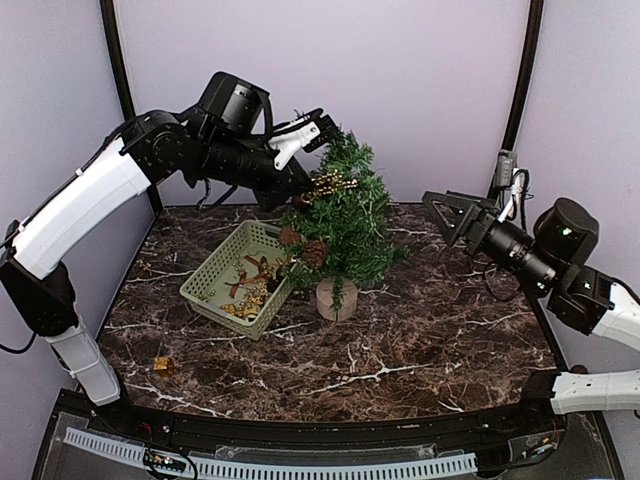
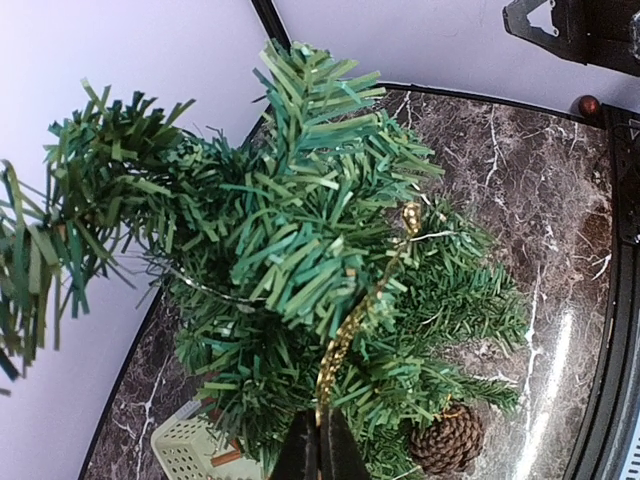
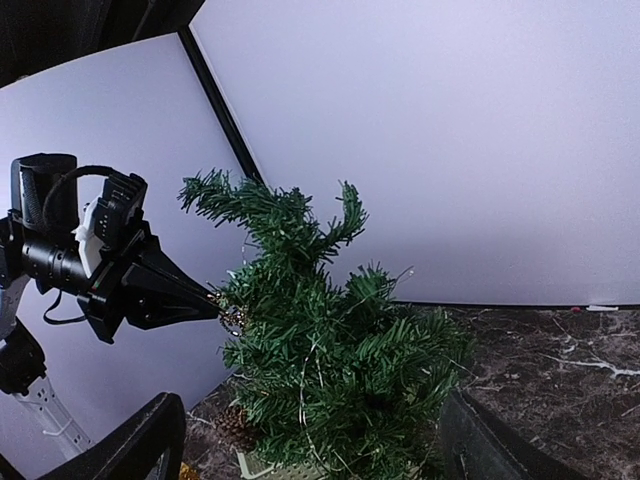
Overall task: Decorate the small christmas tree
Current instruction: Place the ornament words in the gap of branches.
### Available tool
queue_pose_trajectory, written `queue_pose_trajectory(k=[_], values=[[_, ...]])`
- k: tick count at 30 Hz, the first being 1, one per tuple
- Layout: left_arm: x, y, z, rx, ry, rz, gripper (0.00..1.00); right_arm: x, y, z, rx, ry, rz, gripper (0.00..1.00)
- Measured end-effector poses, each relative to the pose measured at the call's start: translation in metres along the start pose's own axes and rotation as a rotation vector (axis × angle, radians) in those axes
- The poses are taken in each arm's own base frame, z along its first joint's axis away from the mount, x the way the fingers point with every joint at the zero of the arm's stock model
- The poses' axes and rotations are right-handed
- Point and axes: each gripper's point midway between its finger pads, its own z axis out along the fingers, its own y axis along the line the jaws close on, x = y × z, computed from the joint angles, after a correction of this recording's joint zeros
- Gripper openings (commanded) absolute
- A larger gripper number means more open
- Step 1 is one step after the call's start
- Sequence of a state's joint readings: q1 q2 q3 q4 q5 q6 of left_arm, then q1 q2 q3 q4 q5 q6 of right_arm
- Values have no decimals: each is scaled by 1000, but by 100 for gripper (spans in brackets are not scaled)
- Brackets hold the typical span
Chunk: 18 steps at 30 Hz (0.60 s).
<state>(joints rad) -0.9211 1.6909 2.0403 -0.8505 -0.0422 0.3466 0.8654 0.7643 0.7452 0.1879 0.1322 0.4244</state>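
A: Near edge first. What's by the trunk?

B: Basket (image 1: pixel 200 275) at 9 o'clock of the wooden base (image 1: pixel 335 298), just beside it. The small christmas tree (image 1: pixel 345 215) stands upright mid-table, long axis vertical.

A: Left claw?

B: My left gripper (image 2: pixel 320 445) is pinched tight on a gold bead strand (image 2: pixel 345 330). On the wrist view the strand runs toward 12 o'clock, into the upper branches. From above, the tree's crown lies at 4 o'clock from the claw, needles touching it.

A: Right side?

B: My right gripper (image 1: pixel 441 212) is spread wide and empty, at 3 o'clock of the tree, well apart. Left is nearer. I judge the strand wants settling on a branch before I let go.
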Motion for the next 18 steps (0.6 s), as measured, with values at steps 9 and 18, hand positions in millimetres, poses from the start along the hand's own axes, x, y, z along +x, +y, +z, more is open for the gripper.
queue_pose_trajectory(k=[9,18], values=[[14,-6,14,13,33,18,0,6,1,6,-10,17,2,89],[20,-11,20,26,24,39,0,9,4,9,-31,20,11,89]])
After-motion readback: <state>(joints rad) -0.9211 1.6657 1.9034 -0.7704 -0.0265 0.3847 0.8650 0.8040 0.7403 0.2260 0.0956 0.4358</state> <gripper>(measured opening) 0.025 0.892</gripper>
